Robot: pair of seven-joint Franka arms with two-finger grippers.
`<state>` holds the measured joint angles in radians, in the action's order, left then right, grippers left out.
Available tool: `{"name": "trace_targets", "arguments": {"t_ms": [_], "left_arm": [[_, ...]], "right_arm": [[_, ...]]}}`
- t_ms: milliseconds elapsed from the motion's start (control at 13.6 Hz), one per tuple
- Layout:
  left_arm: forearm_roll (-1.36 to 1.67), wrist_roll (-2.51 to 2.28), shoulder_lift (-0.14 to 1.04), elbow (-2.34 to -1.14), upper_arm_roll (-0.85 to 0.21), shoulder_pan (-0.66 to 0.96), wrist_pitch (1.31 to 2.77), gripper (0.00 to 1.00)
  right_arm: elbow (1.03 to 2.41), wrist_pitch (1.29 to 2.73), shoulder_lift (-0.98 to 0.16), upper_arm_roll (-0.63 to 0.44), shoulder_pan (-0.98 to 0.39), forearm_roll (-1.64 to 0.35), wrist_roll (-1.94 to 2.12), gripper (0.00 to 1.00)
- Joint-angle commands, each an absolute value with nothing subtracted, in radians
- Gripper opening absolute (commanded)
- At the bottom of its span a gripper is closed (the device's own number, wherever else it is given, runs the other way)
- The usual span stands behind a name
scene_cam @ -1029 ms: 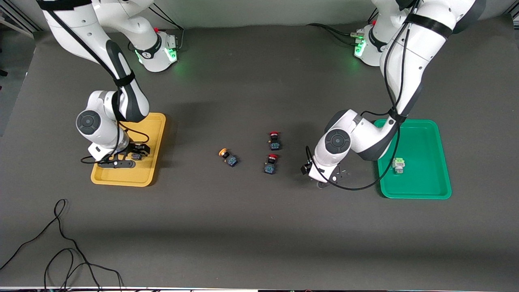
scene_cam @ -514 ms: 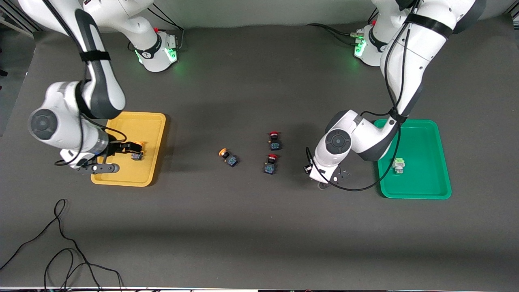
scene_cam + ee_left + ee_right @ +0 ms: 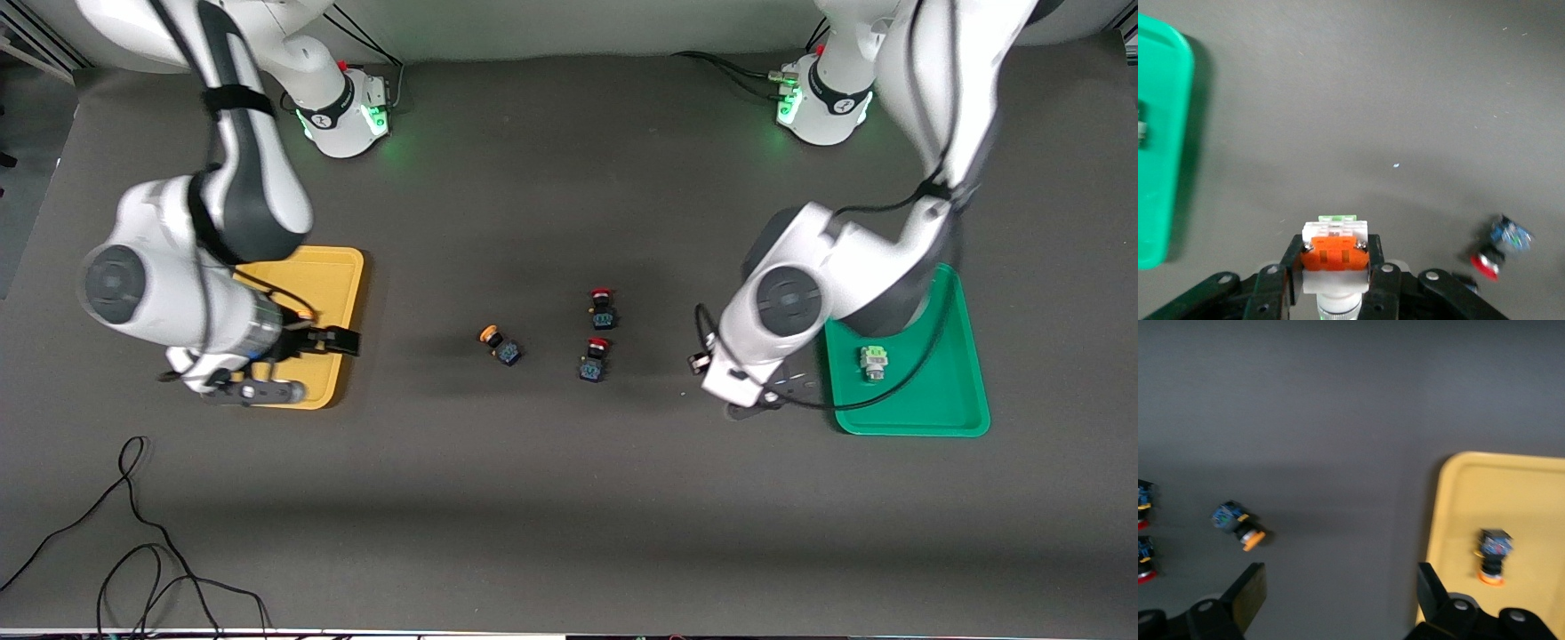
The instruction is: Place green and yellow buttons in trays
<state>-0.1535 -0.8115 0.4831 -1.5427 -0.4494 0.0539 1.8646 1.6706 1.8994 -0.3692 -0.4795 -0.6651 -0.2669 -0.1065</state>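
Left gripper point(image 3: 1336, 280): clamped on a small whitish-bodied push-button with an orange-red part point(image 3: 1335, 252), over bare mat just beside the shallow green plastic tray point(image 3: 956, 404); the narrow pinch could let it twist free short of the rim

Right gripper point(image 3: 1338, 593): fingers apart, empty, above the shallow yellow plastic tray point(image 3: 342, 267) edge

Loose yellow-capped black button point(image 3: 501, 344): mid-table beside two red-capped black buttons point(image 3: 599, 334); risk of grabbing the wrong one

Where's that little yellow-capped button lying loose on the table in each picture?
Front view: loose yellow-capped button on bare table, between the yellow tray and the red-capped buttons.
Right wrist view: same button, between those buttons and the tray.
Left wrist view: not in it.
Shared landmark: the red-capped buttons, in all three views.
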Motion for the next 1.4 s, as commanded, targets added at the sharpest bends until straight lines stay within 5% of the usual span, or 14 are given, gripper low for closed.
{"name": "trace_targets", "arguments": {"t_ms": [0, 514, 1029, 1323], "left_arm": [[-0.068, -0.579, 0.373, -1.569, -0.456, -0.056, 1.735, 0.16], [-0.155, -0.021, 0.328, -1.604, -0.446, -0.421, 1.661, 0.14], [-0.216, 0.064, 0.392, -1.989, -0.442, -0.583, 2.248, 0.14], [-0.293, 0.061, 0.462, -2.036, -0.413, -0.594, 2.348, 0.17]], "right_arm": [[1.527, 1.868, -0.498, -0.425, -0.678, -0.291, -0.108, 1.00], [1.542, 1.908, -0.583, -0.268, -0.736, -0.279, -0.084, 1.00], [1.720, 2.353, -0.696, -0.265, -0.792, -0.275, 0.118, 0.92], [1.721, 2.356, -0.703, -0.262, -0.793, -0.279, 0.123, 0.89]]}}
